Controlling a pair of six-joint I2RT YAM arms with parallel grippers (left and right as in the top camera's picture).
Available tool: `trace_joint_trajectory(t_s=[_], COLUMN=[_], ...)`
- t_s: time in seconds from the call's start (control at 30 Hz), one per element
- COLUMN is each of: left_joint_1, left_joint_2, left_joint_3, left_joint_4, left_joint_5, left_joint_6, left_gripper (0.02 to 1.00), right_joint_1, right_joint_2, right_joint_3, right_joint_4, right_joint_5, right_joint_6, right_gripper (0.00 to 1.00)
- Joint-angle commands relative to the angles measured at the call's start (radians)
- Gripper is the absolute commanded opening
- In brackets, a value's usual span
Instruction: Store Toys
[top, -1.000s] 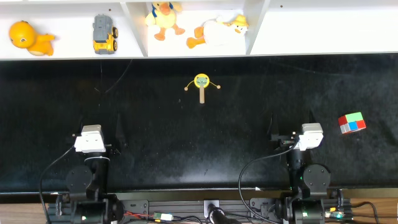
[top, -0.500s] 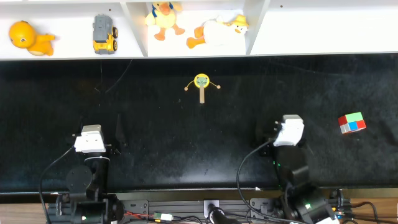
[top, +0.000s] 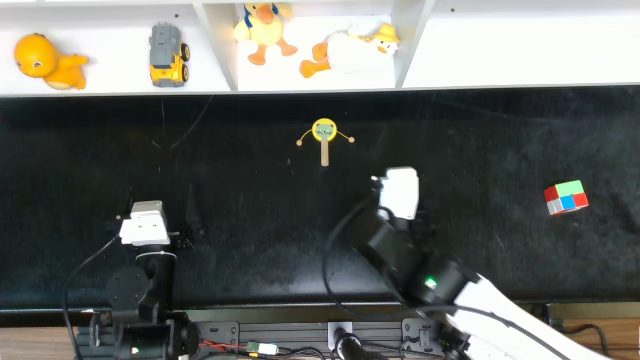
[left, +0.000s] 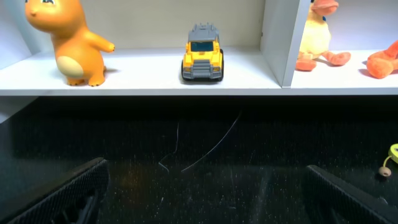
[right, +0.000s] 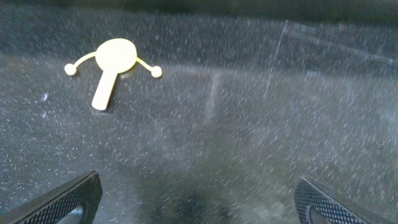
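Change: right arm (top: 395, 250) has swung from the table's (top: 250, 200) right part to its middle and now reaches closer to the far edge. The left arm (top: 147, 225) and all toys have not moved.
Right fingers (right: 62, 199): spread wide, gripping nothing and touching nothing. They hang over bare table, with the rattle (right: 113, 62) ahead of them and apart.
Left fingers (left: 62, 193): spread wide and empty, over the table's left part about midway between the near and far edges, facing the shelf (left: 155, 84).
Rattle: yellow disc with a wooden handle and two bead strings. It lies flat near the far edge, about midway along, just short of the shelf. The handle points toward the near edge.
Cube (top: 565, 197): multi-coloured, on the table near the right edge, well apart from both arms.
Shelf: white, runs along the far edge, split by dividers.
Left compartment: orange figure (left: 68, 43) upright, yellow truck (left: 202, 53) beside it, not touching.
Middle compartment: yellow duck plush (top: 262, 30) next to a white plush with orange feet (top: 345, 52) lying on its side.
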Motion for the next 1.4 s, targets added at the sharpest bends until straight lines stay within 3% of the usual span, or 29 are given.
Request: trace_joint_trajectory(t_s=[0.03,0.13,0.4,0.57,0.87,1.13,1.4], left_joint_1=[-0.002,-0.002,-0.002,-0.002,-0.002,-0.002,-0.002], left_joint_2=[-0.012,-0.012,-0.012,-0.012,-0.012,-0.012,-0.012], left_joint_3=[-0.007,-0.007,-0.007,-0.007,-0.007,-0.007,-0.007], left_joint_4=[0.003,0.003,0.003,0.003,0.003,0.003,0.003], left_joint_5=[-0.008,-0.008,-0.008,-0.008,-0.008,-0.008,-0.008], left_joint_6=[0.019,0.019,0.019,0.019,0.019,0.019,0.019], left_gripper=[0.998,0.998,0.996,0.998,0.998,0.998,0.998], right_joint_1=[0.022,0.022,-0.018,-0.109,-0.192,-0.192,-0.192], right_joint_2=[0.162,0.283,0.534,0.666,0.755,0.813,0.832], right_joint_3=[0.165,0.276,0.443,0.557,0.626,0.65,0.663], right_joint_4=[0.006,0.002,-0.021,-0.058,-0.072,-0.096,-0.144], right_joint_5=[-0.048,-0.103,-0.122,-0.225,-0.389,-0.453,-0.45], right_joint_6=[0.092,0.092,0.1,0.168,0.155,0.072,0.05], right_gripper=[0.996,0.996,0.996,0.996,0.996,0.991,0.996])
